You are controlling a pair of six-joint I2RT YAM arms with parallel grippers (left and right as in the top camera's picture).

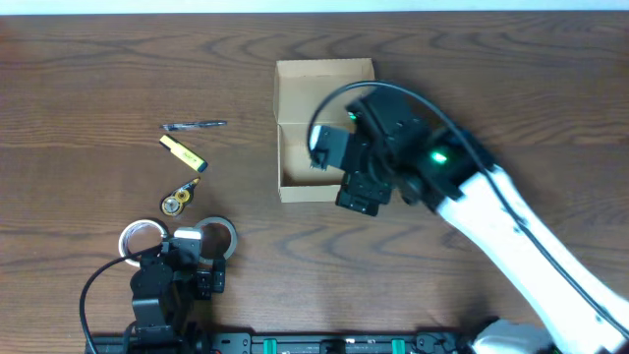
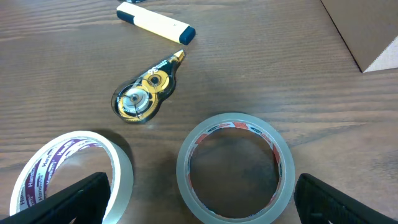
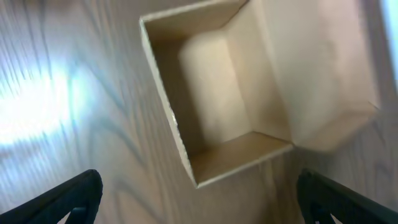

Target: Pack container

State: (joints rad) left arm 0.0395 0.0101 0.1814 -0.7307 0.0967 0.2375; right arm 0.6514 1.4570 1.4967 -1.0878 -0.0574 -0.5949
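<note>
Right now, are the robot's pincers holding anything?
Left pincer: open, empty, near the clear round tape roll.
Right pincer: open, empty, above the open tan cardboard box.

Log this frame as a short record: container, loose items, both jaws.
container: open, lid flap folded back, inside looks empty
unpacked, to its left: pen, highlighter, correction tape, clear tape roll, white tape roll
left jaws: open, empty, by the tape rolls
right jaws: open, empty, over the container
</note>
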